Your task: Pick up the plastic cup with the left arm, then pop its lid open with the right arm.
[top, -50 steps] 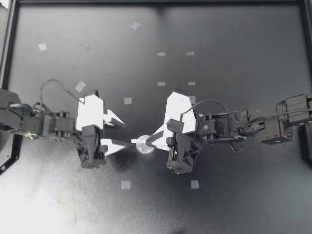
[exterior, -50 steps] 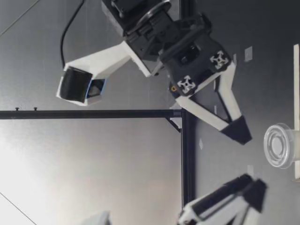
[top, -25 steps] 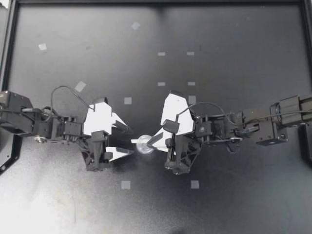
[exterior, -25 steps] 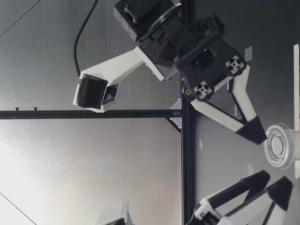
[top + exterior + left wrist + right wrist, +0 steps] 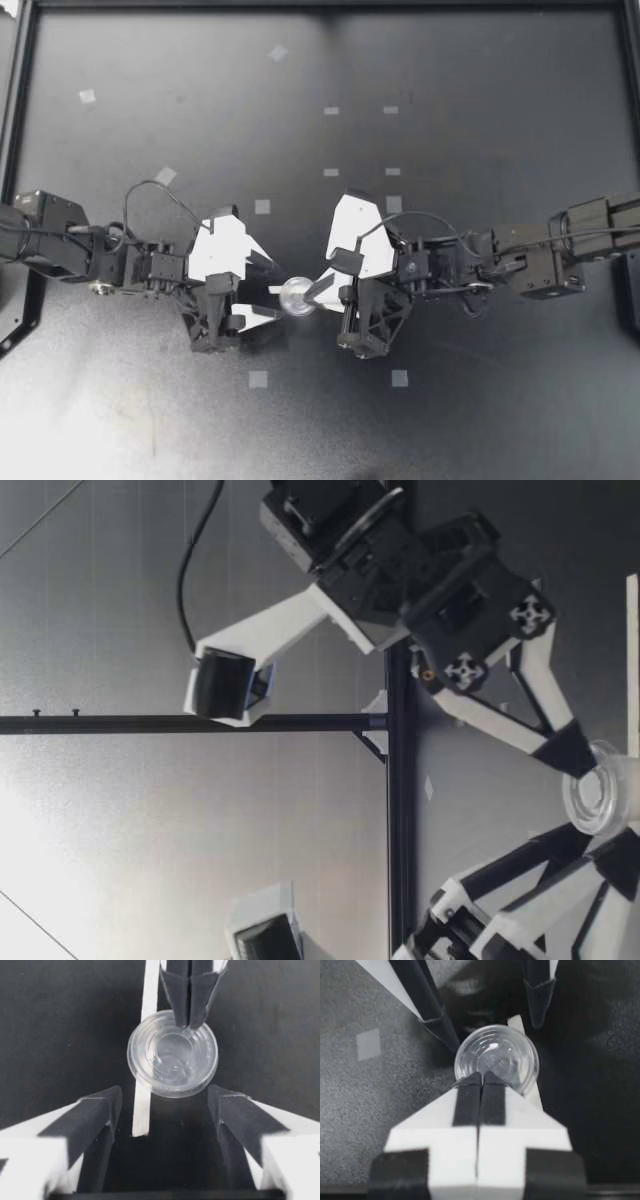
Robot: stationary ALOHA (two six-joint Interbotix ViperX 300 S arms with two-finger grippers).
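A small clear plastic cup [image 5: 295,296] stands upright near the table's middle, beside a thin white strip [image 5: 277,290]. My left gripper [image 5: 272,290] is open, and the cup [image 5: 172,1054] sits just ahead of its fingertips [image 5: 102,1106]. My right gripper [image 5: 311,291] is shut, with its joined tips resting at the cup's rim [image 5: 496,1057] from the opposite side. In the low view the right gripper [image 5: 577,753] comes down onto the cup [image 5: 605,795], while the left gripper [image 5: 600,842] stands spread beside it. The strip [image 5: 148,990] runs under the cup's edge.
Small grey tape squares [image 5: 258,379] [image 5: 399,378] [image 5: 262,206] dot the black table mat. A black frame [image 5: 20,110] borders the table on the left and far sides. Both arms stretch inward from the side edges.
My left arm has moved right toward the cup and its fingers have spread wider. My right gripper, still shut, has come down slightly until its tips meet the cup's rim.
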